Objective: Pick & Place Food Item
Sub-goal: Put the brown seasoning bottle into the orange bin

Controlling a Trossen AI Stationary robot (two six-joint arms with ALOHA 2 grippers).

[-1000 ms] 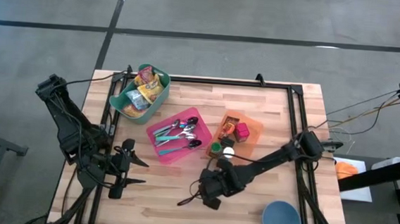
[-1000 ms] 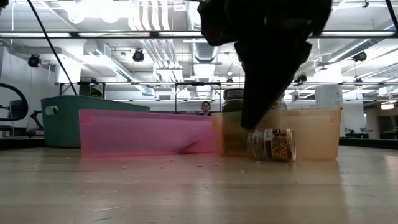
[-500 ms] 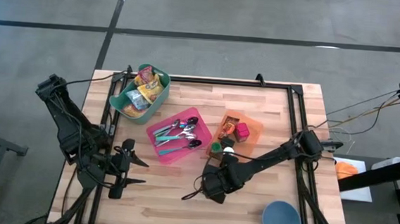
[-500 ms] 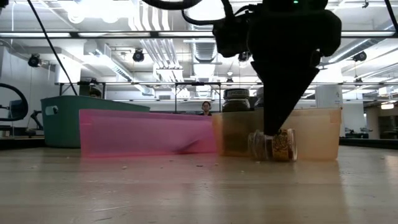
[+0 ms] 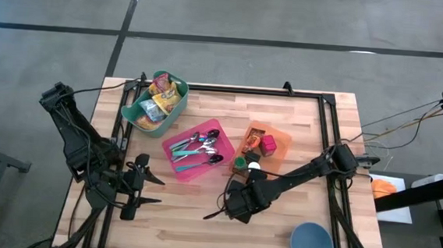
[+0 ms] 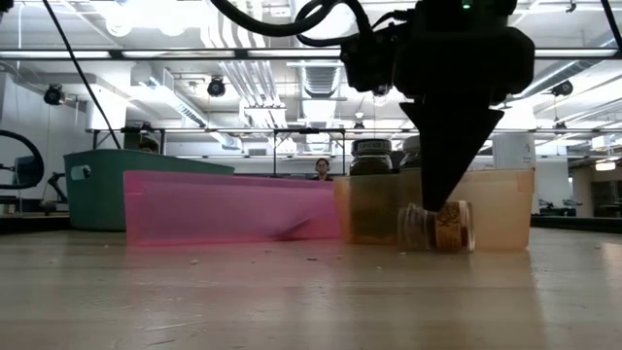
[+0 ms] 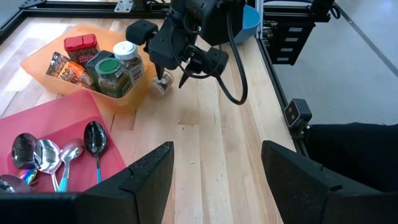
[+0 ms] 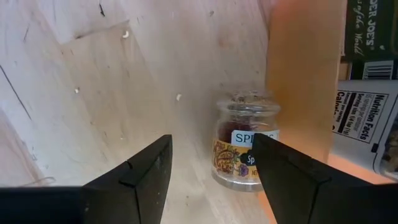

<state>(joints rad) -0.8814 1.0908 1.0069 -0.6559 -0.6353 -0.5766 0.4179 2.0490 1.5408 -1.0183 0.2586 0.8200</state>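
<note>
Beside the orange bin [image 5: 276,152]: spice jar [image 8: 244,149] is lying on its side, right up against the bin wall.
Hidden: right gripper [image 6: 437,199] is blocking part of the jar in the low view.
Right gripper state: fingers spread, holding nothing.
Changed: right gripper is now wider, tipped steeper over the jar.
Left gripper [image 5: 145,190]: waiting open near the pink tray [image 5: 185,164].

My arms: two, matte black, jointed, chunky housings. My right gripper [image 7: 172,70]: black, tapering to a wedge, looped black cable alongside. My left gripper [image 7: 214,180]: two broad, dark, angular fingers [image 7: 146,173]. Black cables trail from both bases.
</note>
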